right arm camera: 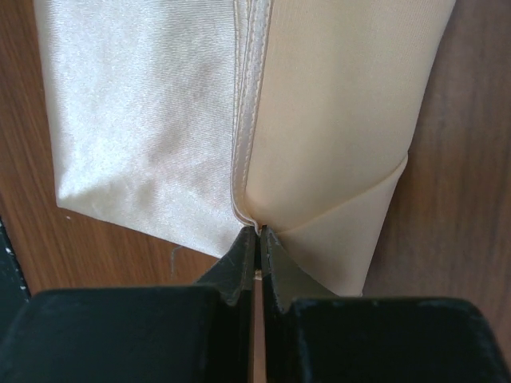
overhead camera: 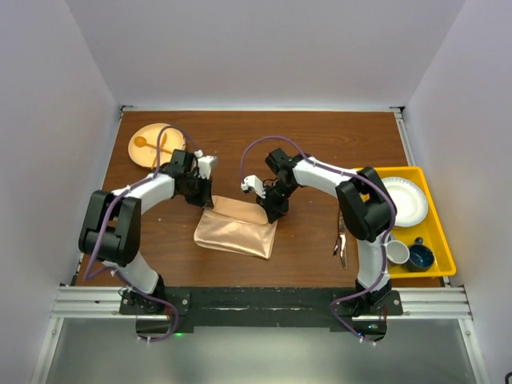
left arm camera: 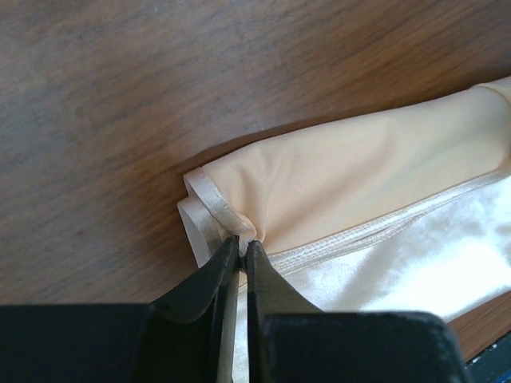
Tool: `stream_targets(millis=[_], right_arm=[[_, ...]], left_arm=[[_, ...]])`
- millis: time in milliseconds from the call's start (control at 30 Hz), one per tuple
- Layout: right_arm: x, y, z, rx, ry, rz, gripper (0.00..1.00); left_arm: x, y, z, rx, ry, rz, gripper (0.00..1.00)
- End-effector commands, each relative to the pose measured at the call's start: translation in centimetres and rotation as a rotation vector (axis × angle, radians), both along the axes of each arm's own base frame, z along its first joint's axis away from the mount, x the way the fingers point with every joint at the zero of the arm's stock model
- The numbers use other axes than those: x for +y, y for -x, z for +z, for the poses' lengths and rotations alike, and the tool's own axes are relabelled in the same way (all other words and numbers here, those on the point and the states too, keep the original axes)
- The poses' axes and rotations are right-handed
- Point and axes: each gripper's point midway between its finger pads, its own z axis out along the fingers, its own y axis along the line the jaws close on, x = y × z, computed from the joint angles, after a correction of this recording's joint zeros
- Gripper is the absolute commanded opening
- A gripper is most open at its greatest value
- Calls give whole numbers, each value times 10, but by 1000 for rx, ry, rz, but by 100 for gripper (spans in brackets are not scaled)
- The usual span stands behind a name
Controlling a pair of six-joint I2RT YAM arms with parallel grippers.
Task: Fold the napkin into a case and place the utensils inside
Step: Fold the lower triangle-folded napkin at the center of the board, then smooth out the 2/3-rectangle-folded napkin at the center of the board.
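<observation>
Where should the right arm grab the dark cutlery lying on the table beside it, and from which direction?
Grip across the slim shafts near their middle, coming straight down. The utensils lie flat on the table, running near to far, so the jaws should close left to right. The right gripper is shut on the napkin and would need to let go first.

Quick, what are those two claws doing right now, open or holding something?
Left gripper: closed, pinching the napkin at its hem.
Right gripper: closed, pinching the napkin's hem too.
</observation>
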Motion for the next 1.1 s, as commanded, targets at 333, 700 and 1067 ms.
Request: stream_targets(millis=[333, 700, 1067], right_arm=[[-5, -39, -27, -91, 62, -42, 0], [2, -42, -17, -72, 42, -23, 0], [7, -40, -2, -52, 18, -31, 0]], left_arm=[[-27, 39, 101, -739, 72, -574, 40], [-112, 71, 57, -920, -93, -939, 32], [-131, 67, 9, -857, -217, -1046, 14]])
